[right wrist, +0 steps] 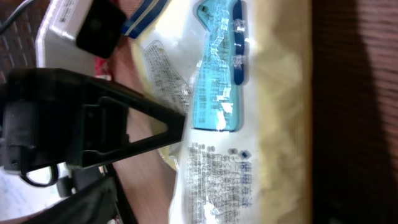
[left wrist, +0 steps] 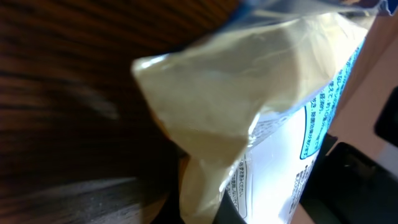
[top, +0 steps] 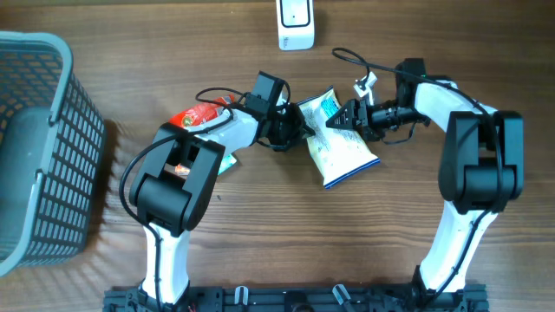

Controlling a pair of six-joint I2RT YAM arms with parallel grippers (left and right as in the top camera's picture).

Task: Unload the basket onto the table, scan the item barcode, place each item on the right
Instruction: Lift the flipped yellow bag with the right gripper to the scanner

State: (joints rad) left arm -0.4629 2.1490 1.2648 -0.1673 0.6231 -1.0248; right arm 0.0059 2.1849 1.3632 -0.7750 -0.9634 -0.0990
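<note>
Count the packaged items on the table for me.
2: a white and blue pouch in the middle, and a red packet beside the left arm. More may be hidden under that arm.

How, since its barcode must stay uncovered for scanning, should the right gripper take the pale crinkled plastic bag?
Pinch the thin right edge of the pale crinkled plastic bag, coming in sideways from the right. The left gripper holds its left edge, and an edge grip probably leaves the print clear.
</note>
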